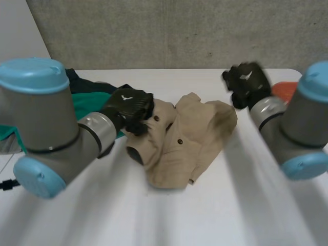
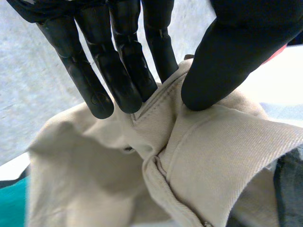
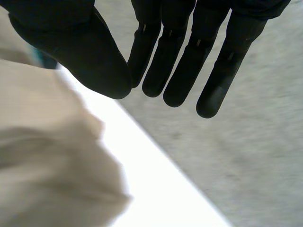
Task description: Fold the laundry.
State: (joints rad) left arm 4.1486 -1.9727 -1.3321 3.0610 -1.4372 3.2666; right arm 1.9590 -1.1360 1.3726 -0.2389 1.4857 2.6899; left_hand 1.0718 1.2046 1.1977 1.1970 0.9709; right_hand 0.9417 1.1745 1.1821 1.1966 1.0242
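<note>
The left hand (image 1: 130, 105) pinches a seamed edge of the crumpled beige button shirt (image 1: 189, 138) on the white desk (image 1: 215, 215) between thumb and fingers (image 2: 118, 71), while the right hand (image 1: 248, 82) hovers beside the shirt, fingers straight and released.

Tan shirt (image 1: 195, 148) w/ dark buttons (image 1: 180, 141), teal cloth (image 1: 87, 104), orange item (image 1: 284, 89), white table (image 1: 215, 215).

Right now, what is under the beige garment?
The white table shows around the beige garment, and a teal cloth reaches its edge near the left hand. How far the teal runs beneath is covered.
</note>
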